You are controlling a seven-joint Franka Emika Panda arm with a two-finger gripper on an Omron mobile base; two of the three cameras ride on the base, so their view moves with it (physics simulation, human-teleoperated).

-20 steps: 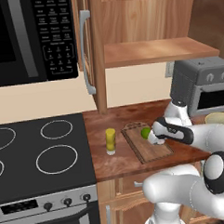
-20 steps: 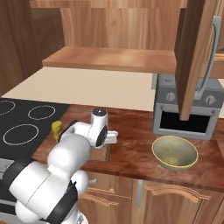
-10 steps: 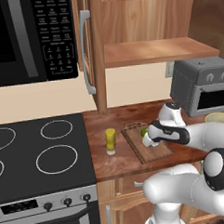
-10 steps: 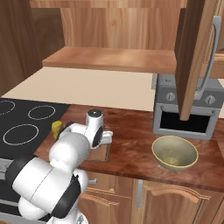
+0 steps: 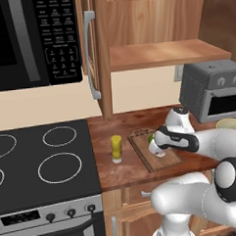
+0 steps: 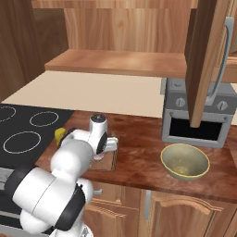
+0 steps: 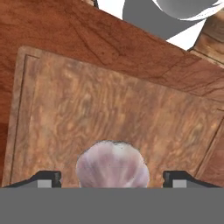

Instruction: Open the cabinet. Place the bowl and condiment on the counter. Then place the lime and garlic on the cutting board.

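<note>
In the hand view the pale purple garlic [image 7: 113, 168] lies on the wooden cutting board [image 7: 109, 105]. My gripper [image 7: 113, 178] stands open around the bulb, with a gap between it and each fingertip [image 7: 48, 178]. From the left base view, the gripper [image 5: 159, 152] points down at the cutting board [image 5: 166, 159], with the green lime [image 5: 151, 137] just behind it on the board. The yellow condiment bottle [image 5: 116, 148] stands upright on the counter, left of the board. Right of the board, the yellow-green bowl [image 6: 184, 160] rests on the counter. The cabinet door [image 5: 94, 57] hangs open.
A grey toaster oven [image 5: 214, 90] sits at the back right of the counter, behind the bowl. The black stovetop [image 5: 43, 158] lies to the left of the condiment. The open cabinet door [image 6: 208, 55] juts out above the toaster oven. A microwave [image 5: 27, 36] hangs over the stove.
The hand has shifted a little to the left and lower over the cutting board. The condiment, lime and bowl have stayed in place.
</note>
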